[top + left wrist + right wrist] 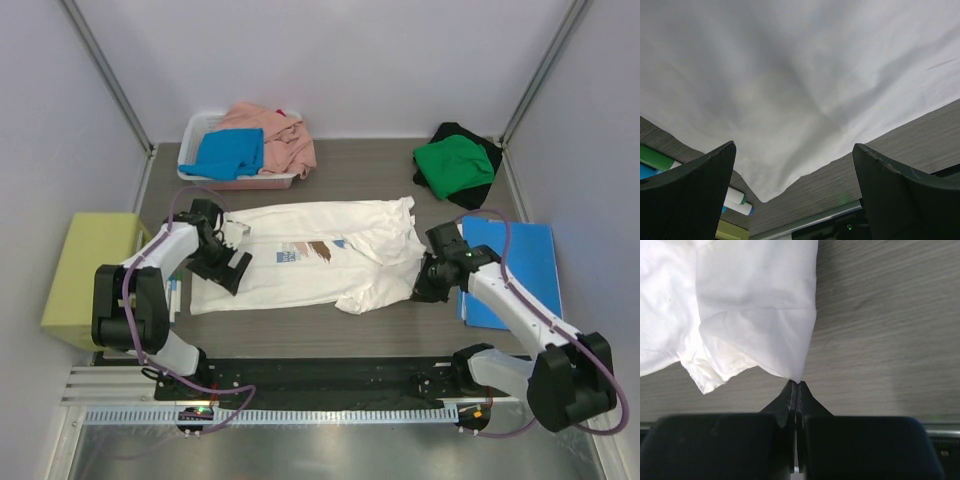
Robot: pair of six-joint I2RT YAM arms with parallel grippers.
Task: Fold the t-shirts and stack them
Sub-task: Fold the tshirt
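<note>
- We count five shirts, two grippers, one basket and one folder.
- The white shirt (300,270) lies spread at the centre of the table (370,170). Its long axis runs left to right across the top view and its print faces up. Its left end lies flat and its right end is bunched. We cannot tell which end holds the collar.
- The pink shirt (285,135) and the blue shirt (230,152) are heaped in the basket (200,125) at the upper left, with the pink one spilling over its right rim.
- The green shirt (455,165) sits on the black shirt (482,188) at the upper right.
- The left gripper (225,262) is over the white shirt's left end, its jaws spread wide.
- The right gripper (796,384) pinches a corner of the white shirt's right end, its jaws closed on the cloth, beside the folder (525,265).
</note>
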